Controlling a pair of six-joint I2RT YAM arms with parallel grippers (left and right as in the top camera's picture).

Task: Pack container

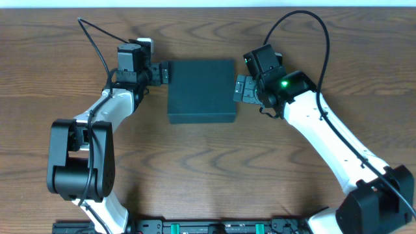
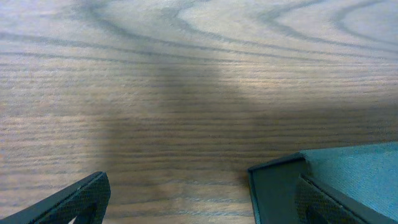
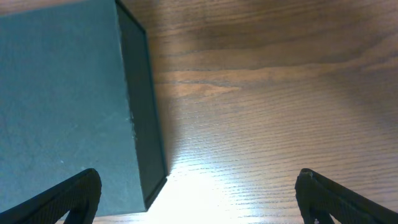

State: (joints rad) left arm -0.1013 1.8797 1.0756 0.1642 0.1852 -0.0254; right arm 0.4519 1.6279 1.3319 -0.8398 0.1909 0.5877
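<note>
The container, a matte dark teal-black square box, lies shut on the wooden table in the middle of the overhead view. My left gripper stands open at its far left corner. In the left wrist view the container fills the lower right, with one finger over it and the other finger over bare wood. My right gripper stands open at the box's right side. In the right wrist view the container fills the left, with one finger above its lid and the other above the table. Neither gripper holds anything.
The wooden table runs all round the box. A black cable loops behind the left arm, another cable behind the right. The arms' base rail lies along the near edge.
</note>
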